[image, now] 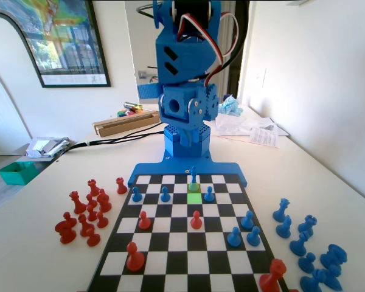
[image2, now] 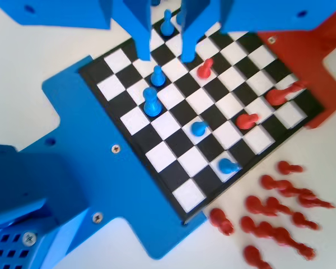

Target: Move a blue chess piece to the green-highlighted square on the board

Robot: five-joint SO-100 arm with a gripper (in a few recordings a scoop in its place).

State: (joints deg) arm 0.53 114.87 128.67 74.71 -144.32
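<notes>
The jaws [image2: 164, 55] hang apart above the board [image2: 173, 193], holding nothing. The blue chess piece [image: 194, 178] stands on the second row from the far edge, just behind the green-highlighted square [image: 194, 198]. No writing is readable.

1. The green-highlighted square [image: 194, 198] is bare, open from above.
2. The blue chess piece [image: 194, 177] stands just behind it.
3. Blue pawns [image: 165, 194] [image: 209, 194] flank it; a red pawn [image: 196, 219] stands in front.
</notes>
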